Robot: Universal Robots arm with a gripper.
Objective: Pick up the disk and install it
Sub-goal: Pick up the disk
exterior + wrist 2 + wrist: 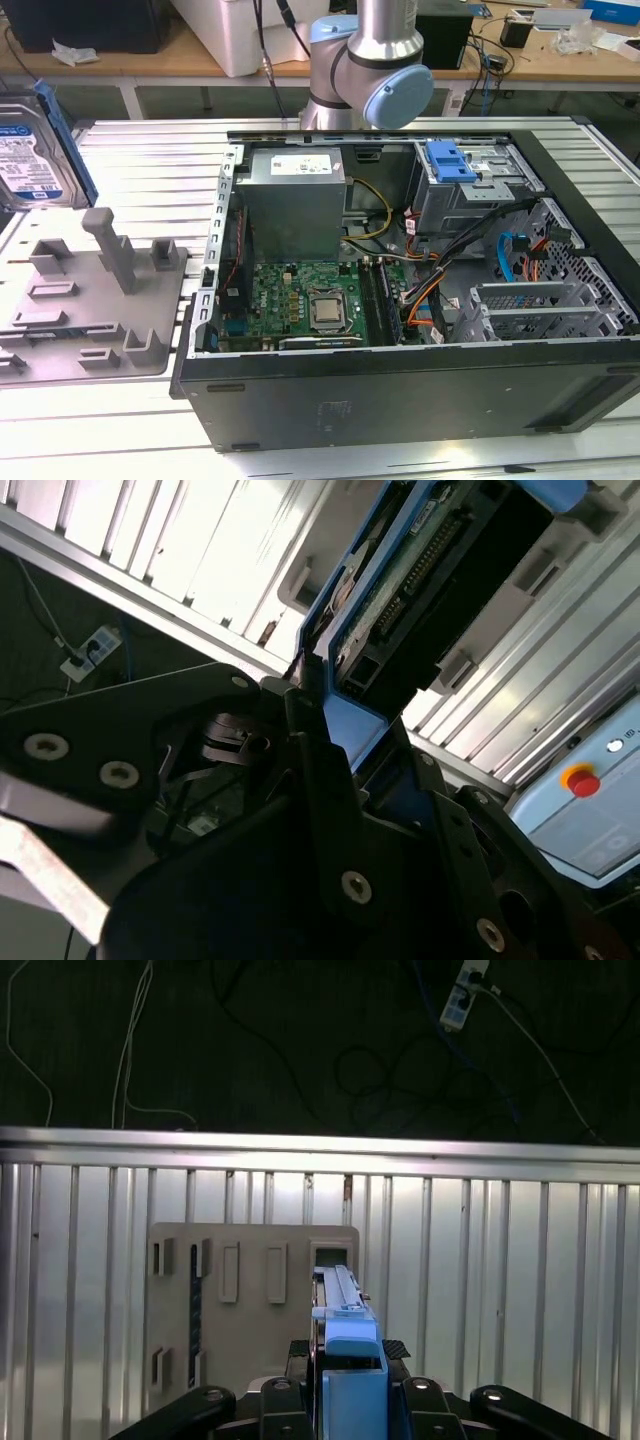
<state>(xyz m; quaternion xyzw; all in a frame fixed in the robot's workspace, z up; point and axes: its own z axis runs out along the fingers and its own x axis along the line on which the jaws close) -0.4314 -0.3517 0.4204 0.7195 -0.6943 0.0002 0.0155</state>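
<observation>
My fingers [303, 715] are clamping, nearly closed, on the blue carrier end of the disk [32, 150]; my gripper [352, 1395] is holding it edge-on in the first wrist view. In the exterior view the disk is standing upright at ten o'clock from the open computer case [400, 380], over the grey fixture plate [90, 310], which is lying on the slatted aluminium table [140, 135] at nine o'clock from the case

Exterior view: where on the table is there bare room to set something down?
Bare slats: behind the grey fixture, between the disk and the computer case; also the strip along the case's near side. Inside, cables crowd it.
</observation>
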